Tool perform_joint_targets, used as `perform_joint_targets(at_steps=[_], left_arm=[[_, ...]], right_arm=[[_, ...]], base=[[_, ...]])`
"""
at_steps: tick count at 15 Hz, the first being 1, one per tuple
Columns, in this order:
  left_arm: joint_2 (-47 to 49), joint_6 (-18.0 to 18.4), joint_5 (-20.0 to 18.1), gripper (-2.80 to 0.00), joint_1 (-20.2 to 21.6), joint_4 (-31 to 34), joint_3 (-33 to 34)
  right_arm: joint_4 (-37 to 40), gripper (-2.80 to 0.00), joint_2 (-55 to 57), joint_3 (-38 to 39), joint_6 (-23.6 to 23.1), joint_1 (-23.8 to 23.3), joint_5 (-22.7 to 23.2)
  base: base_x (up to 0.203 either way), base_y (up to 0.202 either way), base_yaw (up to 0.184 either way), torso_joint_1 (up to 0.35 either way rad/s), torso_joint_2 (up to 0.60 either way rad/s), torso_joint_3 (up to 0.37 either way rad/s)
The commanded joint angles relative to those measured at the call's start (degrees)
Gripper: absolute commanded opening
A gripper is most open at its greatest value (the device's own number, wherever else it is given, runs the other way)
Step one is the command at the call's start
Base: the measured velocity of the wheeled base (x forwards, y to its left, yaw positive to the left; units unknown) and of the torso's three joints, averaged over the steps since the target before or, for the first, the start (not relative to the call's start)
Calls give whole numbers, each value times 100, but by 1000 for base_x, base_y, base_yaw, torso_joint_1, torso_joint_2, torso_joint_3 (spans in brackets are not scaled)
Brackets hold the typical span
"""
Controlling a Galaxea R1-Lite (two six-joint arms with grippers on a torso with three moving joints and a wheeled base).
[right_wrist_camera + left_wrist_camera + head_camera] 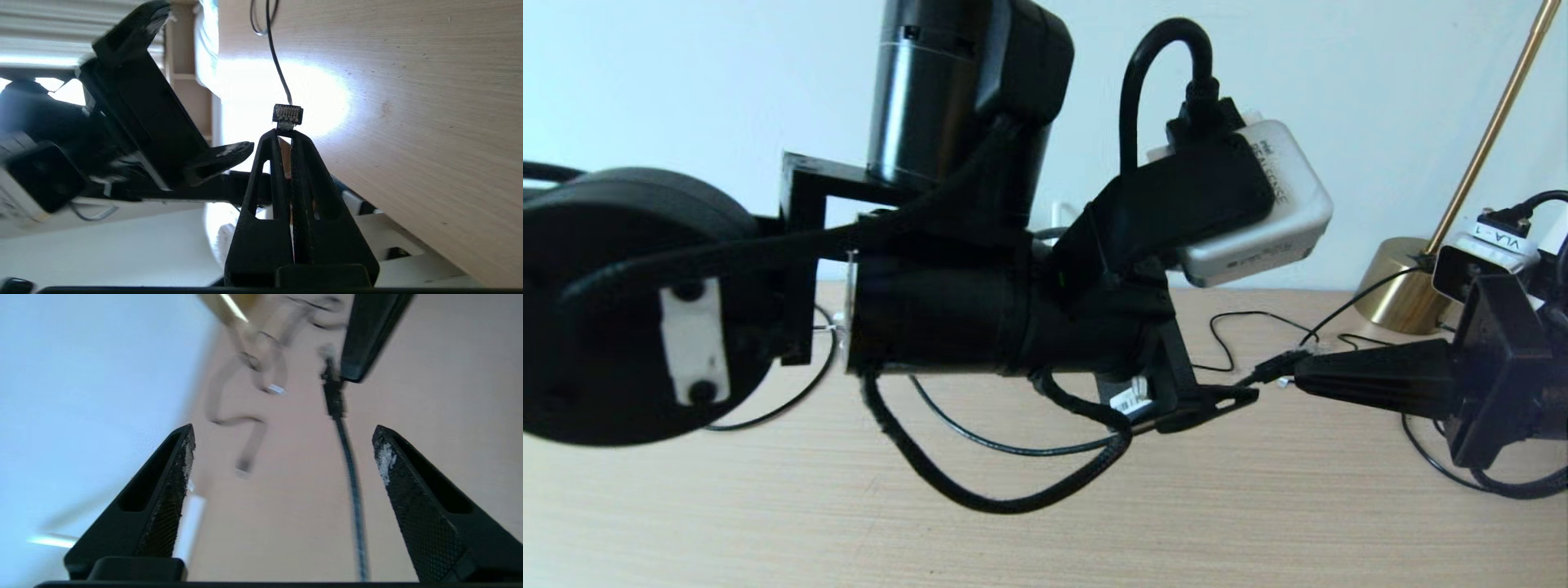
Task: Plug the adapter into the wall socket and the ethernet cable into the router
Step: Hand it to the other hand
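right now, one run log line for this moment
left gripper: open, empty, above table | right gripper: shut on ethernet cable plug, held off the table | router: partly in view, by wall | socket: not in view

wall [686, 73]: pale, plain | desk [1258, 523]: light wood grain | brass lamp [1401, 282]: right, by wall

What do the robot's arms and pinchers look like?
Both arms are black. The left tool and right tool end in pointed, triangular black fingers with cut-out windows and cross-hatched pads. A silver-white box camera sits on each wrist, trailing looped black cables.
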Motion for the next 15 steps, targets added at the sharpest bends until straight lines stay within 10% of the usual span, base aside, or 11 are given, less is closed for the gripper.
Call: perform_joint_targets(at_steps=[1,8,15], left_arm=[[-193,652,141,0,0,-1502,789],[478,1366,3,0,-12,-5495,2028],[554,1432,-57,0,-396,-6109,2532]], right_arm=[[-105,-280,-10,-42,380,-88,63],[-861,-280,124,-47,1518,-630,1118],[-870,-280,155,-77,1533,-658,1149]], base=[[0,0,0,0,0,0],[0,0,0,0,0,0],[0,0,0,0,0,0]])
